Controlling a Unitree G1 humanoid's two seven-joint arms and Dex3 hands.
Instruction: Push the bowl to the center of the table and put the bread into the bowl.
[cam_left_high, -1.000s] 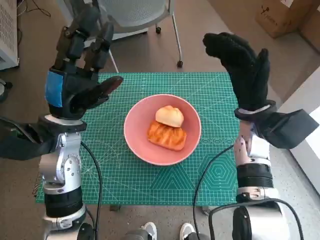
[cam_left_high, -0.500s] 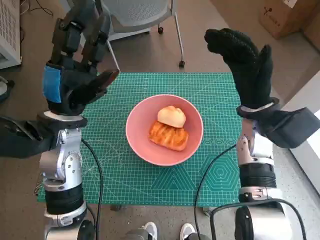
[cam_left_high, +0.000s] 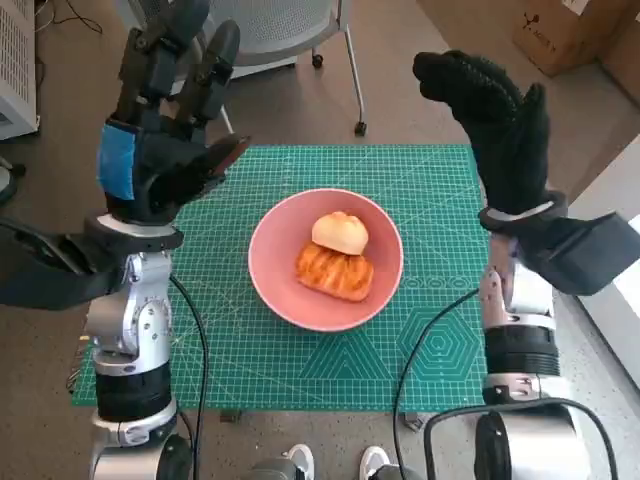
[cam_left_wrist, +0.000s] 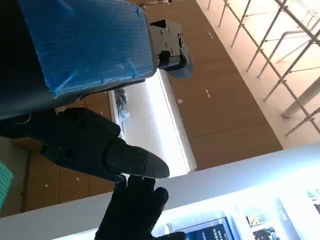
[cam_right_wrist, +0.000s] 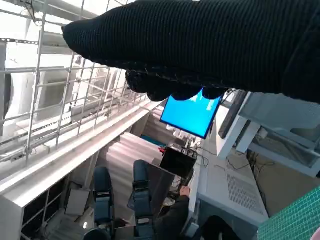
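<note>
A pink bowl (cam_left_high: 285, 280) sits near the middle of the green cutting mat (cam_left_high: 240, 350) on the table. Inside it lie a round pale bun (cam_left_high: 339, 232) and a glazed golden pastry (cam_left_high: 335, 272), touching each other. My left hand (cam_left_high: 160, 140) is raised above the mat's far left corner, fingers spread and holding nothing; its blue-taped back (cam_left_wrist: 85, 45) fills the left wrist view. My right hand (cam_left_high: 495, 125) is lifted over the mat's far right corner, also empty with fingers extended; its glove (cam_right_wrist: 200, 45) spans the right wrist view. Both hands are well clear of the bowl.
An office chair (cam_left_high: 270, 30) stands just beyond the table's far edge. A cardboard box (cam_left_high: 565, 30) sits on the floor at the far right. Shoes of a person (cam_left_high: 335, 462) show at the near edge. Black cables (cam_left_high: 420, 340) run over the mat beside each forearm.
Both hands have risen slightly and stayed empty. The bowl and the bread in it have not moved on the mat.
</note>
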